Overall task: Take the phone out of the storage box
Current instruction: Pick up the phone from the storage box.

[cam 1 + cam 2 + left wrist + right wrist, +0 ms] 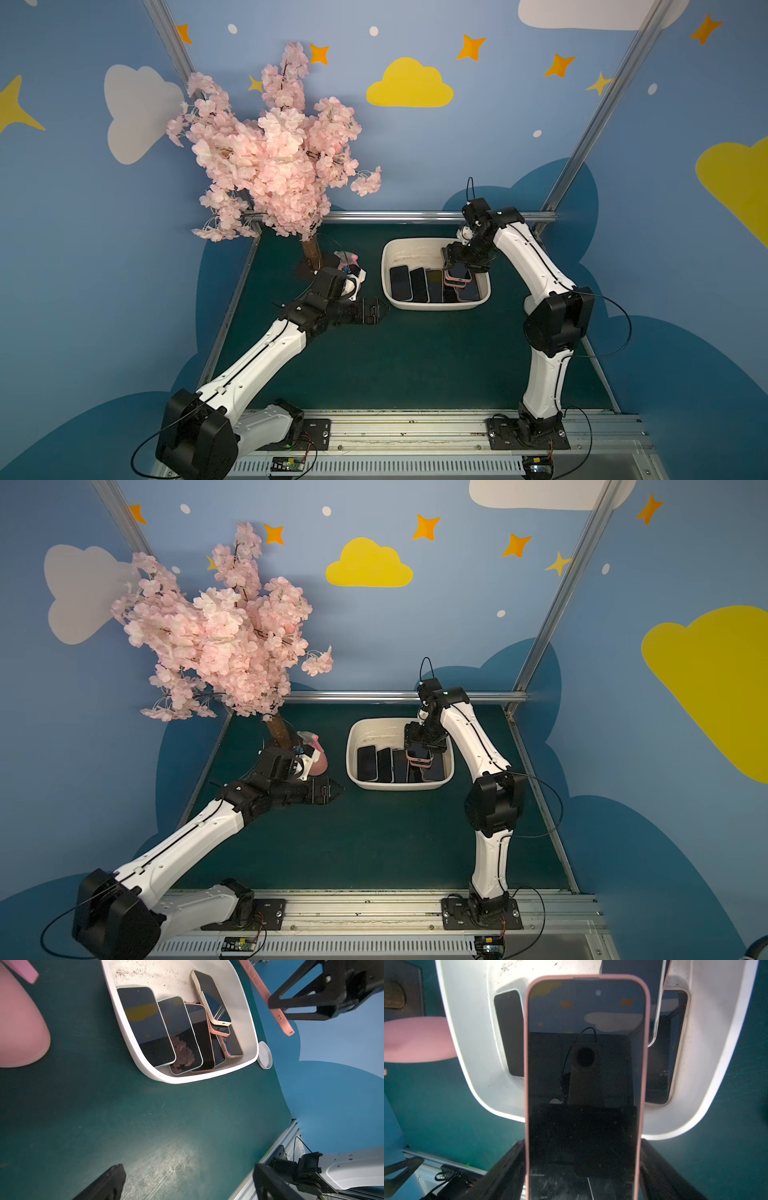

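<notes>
The right gripper (pixel 456 269) grasps a pink phone (pixel 586 1084) above the box (pixel 436 306).
The fingers clamp the phone by its long edges, screen up, and it is raised clear over the right half of the box. The box stands on the mat (pixel 415 365) at far centre, with other phones (pixel 415 284) overlapping on its floor. The left gripper (pixel 380 309) hangs just left of the box's near-left corner, jaws spread wide, holding nothing.
</notes>
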Controlling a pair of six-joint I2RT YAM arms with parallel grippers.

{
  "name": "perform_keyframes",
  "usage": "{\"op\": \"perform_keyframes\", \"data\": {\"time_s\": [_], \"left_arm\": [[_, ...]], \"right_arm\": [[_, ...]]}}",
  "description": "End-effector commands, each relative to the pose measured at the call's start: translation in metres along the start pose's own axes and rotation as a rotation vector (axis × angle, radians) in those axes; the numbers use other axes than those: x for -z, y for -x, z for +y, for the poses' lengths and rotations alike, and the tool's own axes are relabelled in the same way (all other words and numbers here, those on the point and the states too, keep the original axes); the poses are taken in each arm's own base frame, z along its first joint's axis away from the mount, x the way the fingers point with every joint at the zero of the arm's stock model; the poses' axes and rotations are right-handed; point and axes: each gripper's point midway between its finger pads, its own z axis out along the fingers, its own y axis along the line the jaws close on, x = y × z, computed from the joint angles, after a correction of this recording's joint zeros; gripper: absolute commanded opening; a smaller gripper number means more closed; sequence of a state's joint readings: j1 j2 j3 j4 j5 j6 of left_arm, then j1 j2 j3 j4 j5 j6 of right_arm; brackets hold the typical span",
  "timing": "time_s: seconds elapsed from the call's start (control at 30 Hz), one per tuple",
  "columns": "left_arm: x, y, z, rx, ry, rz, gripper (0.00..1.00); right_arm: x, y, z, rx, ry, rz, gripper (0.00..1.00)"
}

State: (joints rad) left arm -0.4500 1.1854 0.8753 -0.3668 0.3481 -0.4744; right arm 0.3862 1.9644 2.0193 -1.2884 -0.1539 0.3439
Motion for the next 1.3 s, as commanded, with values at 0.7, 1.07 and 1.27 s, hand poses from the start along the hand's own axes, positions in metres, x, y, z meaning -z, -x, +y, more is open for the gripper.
{"op": "perform_keyframes", "data": {"time_s": [0.7,1.07,1.27], "left_arm": [[-0.015,0.061,-0.062,0.380,-0.361,0.033,0.89],[-0.038,0.054,-0.059,0.481,-0.367,0.115,0.71],[-0.043,0.047,-0.055,0.506,-0.357,0.139,0.49]], "right_arm": [[0.024,-0.119,0.125,0.248,0.208,0.028,0.68],[0.021,-0.132,0.151,0.294,0.248,0.030,0.68],[0.016,-0.137,0.157,0.300,0.253,0.043,0.68]]}}
